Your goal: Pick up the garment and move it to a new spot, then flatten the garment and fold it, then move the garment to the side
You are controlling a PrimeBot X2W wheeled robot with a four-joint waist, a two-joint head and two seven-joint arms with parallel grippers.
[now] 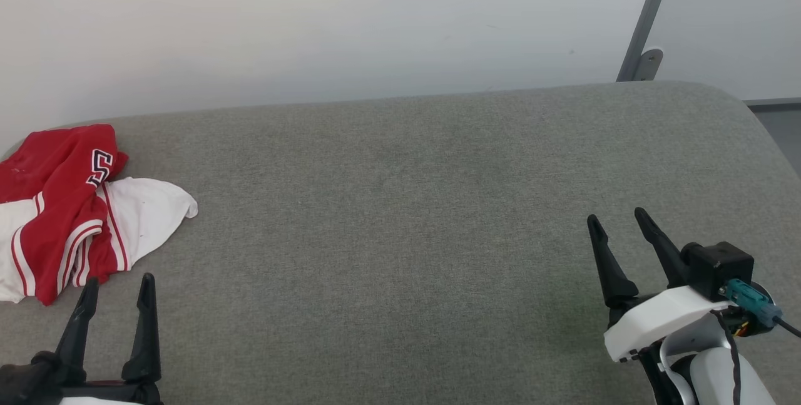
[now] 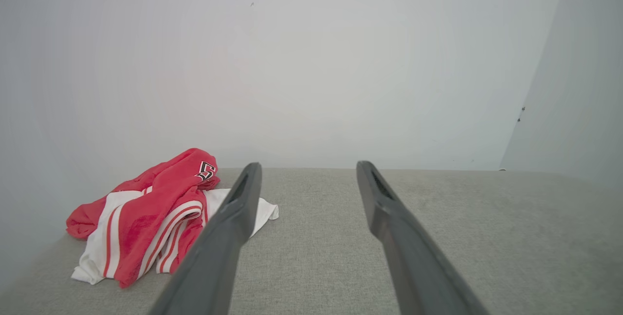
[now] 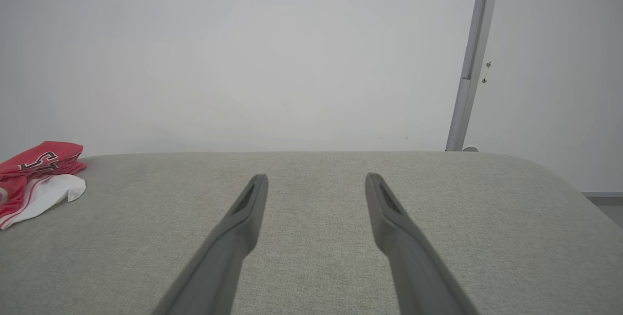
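- Head view: the crumpled red jersey shirt with white sleeves and red-and-white stripe trim (image 1: 69, 217) was lying in a heap at the far left end of the grey fabric-covered bench (image 1: 400, 205). It sat nearer the back edge than the front and ran off the left side of the shot. A bit of black, white-outlined print showed on the top fold.
- The left gripper (image 1: 120, 280), with its two long dark fingers, was at the bench's front left corner, tips pointing at the near edge of the jersey. It was held well above the bench, short of the cloth. The fingers were spread wide apart with nothing between them.
- The right gripper (image 1: 615, 215) had the same dark fingers on a white wrist, with a black block and a teal plug. It was over the right end of the bench, well apart from the jersey. Its fingers were also spread wide and it had hold of nothing.
- Left wrist view: the jersey (image 2: 146, 217) was ahead and off to the left of the left gripper (image 2: 307, 166). One finger overlapped the white sleeve in the shot, and only the sleeve's end and bare grey fabric showed in the gap between the two.
- Right wrist view: the right gripper (image 3: 317, 177) was wide open over bare bench, with the jersey (image 3: 34, 178) way off at the left end.
- A slim grey metal pole (image 3: 469, 62) stood against the plain white wall (image 1: 313, 17) behind the bench's back right corner.
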